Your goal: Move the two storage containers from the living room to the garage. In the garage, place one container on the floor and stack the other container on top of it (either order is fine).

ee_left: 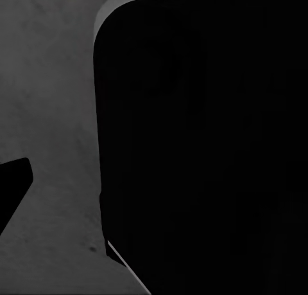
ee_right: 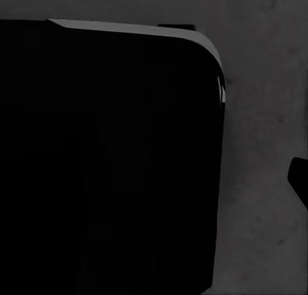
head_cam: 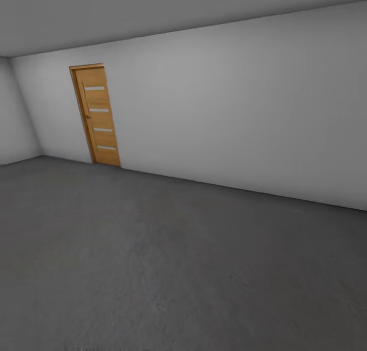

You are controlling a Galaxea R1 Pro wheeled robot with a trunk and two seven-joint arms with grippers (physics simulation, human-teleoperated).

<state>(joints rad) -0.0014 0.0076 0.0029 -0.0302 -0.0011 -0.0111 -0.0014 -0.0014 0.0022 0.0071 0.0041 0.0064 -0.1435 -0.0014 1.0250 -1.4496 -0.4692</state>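
I am in the garage, a bare room with white walls (head_cam: pixel 229 101) and a dark grey concrete floor (head_cam: pixel 168 259). The two storage containers and the living room are out of view. In the left wrist view a black finger tip (ee_left: pixel 14 182) juts in over the floor (ee_left: pixel 58 115), beside a large black rounded panel of my own body (ee_left: pixel 205 147). The right wrist view has a similar black tip (ee_right: pixel 299 179) at its edge and the same kind of black panel (ee_right: pixel 109 160). Neither view shows how the jaws stand, and nothing is seen in them.
A narrow wooden door (head_cam: pixel 98 115) with light horizontal slits stands shut in the far wall at the left. The room's corner (head_cam: pixel 25 111) lies left of it. Bare concrete stretches ahead to the wall.
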